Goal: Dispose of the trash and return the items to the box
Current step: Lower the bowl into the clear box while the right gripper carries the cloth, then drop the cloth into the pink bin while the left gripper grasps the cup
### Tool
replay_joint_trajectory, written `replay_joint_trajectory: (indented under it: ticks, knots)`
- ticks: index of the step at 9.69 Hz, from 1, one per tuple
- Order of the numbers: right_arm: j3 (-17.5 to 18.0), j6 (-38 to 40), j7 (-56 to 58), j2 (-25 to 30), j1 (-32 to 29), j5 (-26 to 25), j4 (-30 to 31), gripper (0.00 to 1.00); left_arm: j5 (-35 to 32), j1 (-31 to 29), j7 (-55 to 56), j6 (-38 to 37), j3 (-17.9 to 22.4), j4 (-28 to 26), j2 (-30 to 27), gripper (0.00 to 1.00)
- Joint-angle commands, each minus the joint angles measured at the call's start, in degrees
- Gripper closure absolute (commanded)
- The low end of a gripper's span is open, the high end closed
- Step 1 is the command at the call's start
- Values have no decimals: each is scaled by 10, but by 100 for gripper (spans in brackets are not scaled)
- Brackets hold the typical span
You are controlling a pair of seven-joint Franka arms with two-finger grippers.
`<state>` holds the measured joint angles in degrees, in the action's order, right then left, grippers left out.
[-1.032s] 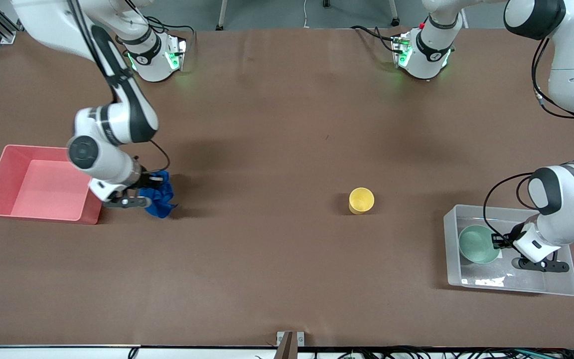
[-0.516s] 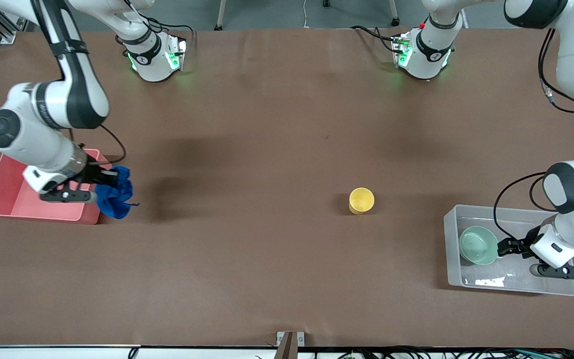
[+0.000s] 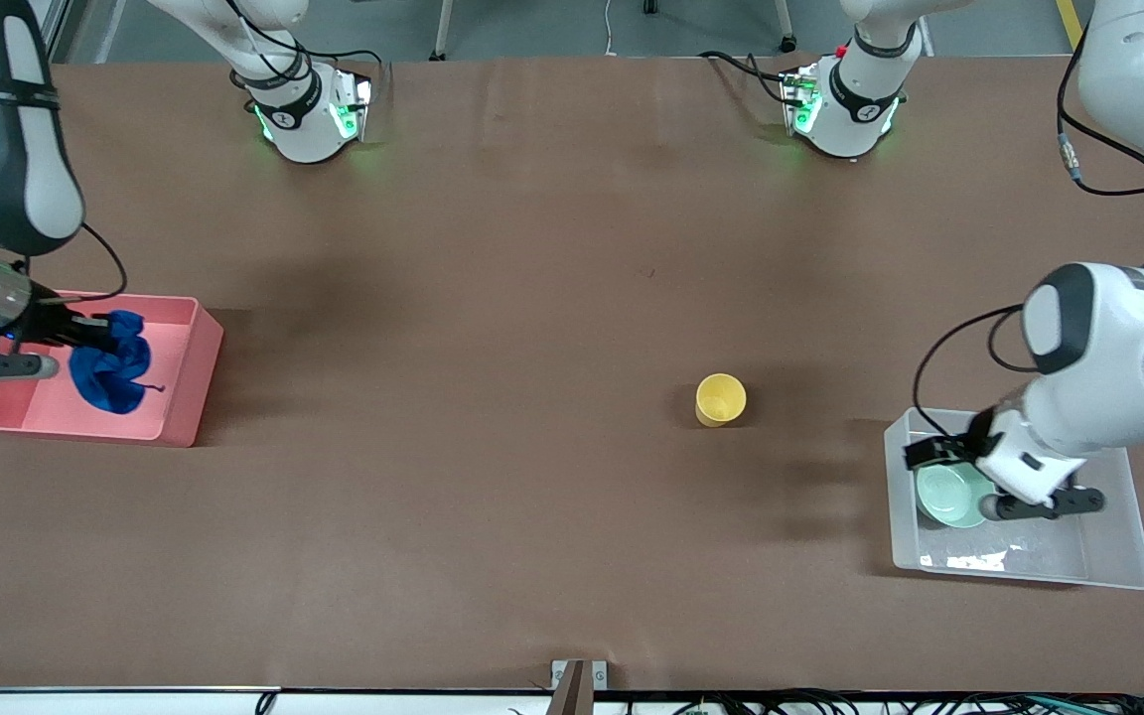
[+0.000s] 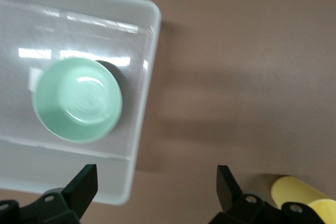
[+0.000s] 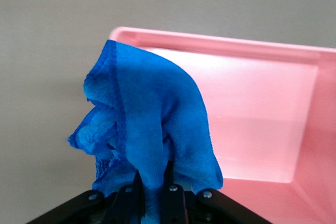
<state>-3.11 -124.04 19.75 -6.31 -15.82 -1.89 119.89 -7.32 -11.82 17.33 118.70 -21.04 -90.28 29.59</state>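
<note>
Trash (image 3: 111, 361) hangs pinched in the right gripper (image 3: 85, 343), which has carried it from beside the pink bin (image 3: 190, 382) to over that bin's inside; half a second ago the wad was still outside the bin's wall nearer the table's middle. In the right wrist view the cloth (image 5: 149, 124) droops from the closed fingers above the pink floor (image 5: 262, 124).

Left gripper (image 3: 929, 455) hangs open and empty over the box (image 3: 1118, 556), above its wall toward the cup (image 3: 720, 398), having swung there from over the box's middle. Bowl (image 3: 944, 497) lies in the box; the cup stands where it was, on the table between the bins.
</note>
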Motion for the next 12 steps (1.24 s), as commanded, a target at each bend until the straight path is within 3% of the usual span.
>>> replay_joint_trajectory:
  ticks: [1, 5, 8, 9, 10, 11, 12]
  knots:
    - [12, -48, 24, -24, -45, -26, 11, 99, -10, 34, 82, 7, 0, -57, -19, 0]
    - [13, -80, 26, -69, -71, -27, 11, 99, -10, 121, 214, 7, 1, -76, -12, 0]
    - [13, -106, 25, -82, -76, -27, 33, 96, -15, 145, 265, 29, 0, -126, -9, 2]
    - [13, -114, 25, -88, -76, -27, 36, 91, -20, 146, 271, 43, 0, -143, -8, 4]
    - [13, -113, 24, -92, -76, -27, 35, 71, -19, 150, 286, 70, -1, -163, -8, 8]
    - [13, -111, 19, -92, -72, -27, 33, 40, -19, 157, 306, 96, -1, -179, -7, 12]
    - [13, -110, 17, -91, -70, -26, 30, 14, -19, 161, 326, 121, -1, -185, 4, 15]
